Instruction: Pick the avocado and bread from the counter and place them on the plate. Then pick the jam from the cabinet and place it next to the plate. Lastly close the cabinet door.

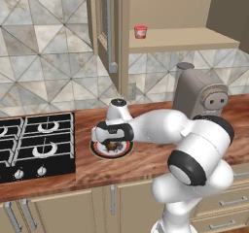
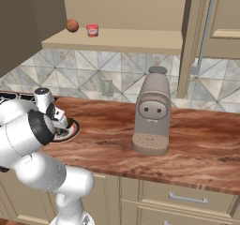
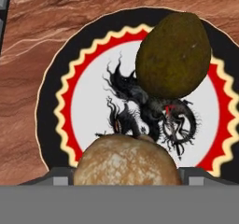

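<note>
From the left base view my own arm covers the far part of the plate (image 1: 108,152), so I can't make out what lies on it there. In the right base view the arm hides most of that plate (image 2: 71,130). In the hand view the bread (image 3: 126,161) is cut off along its lower side, and I can't tell whether the gripper (image 3: 126,177) grips it or merely stands around it. The stove (image 1: 34,144) runs off the left edge. The cabinet door (image 2: 213,13) is cropped at the top right.
</note>
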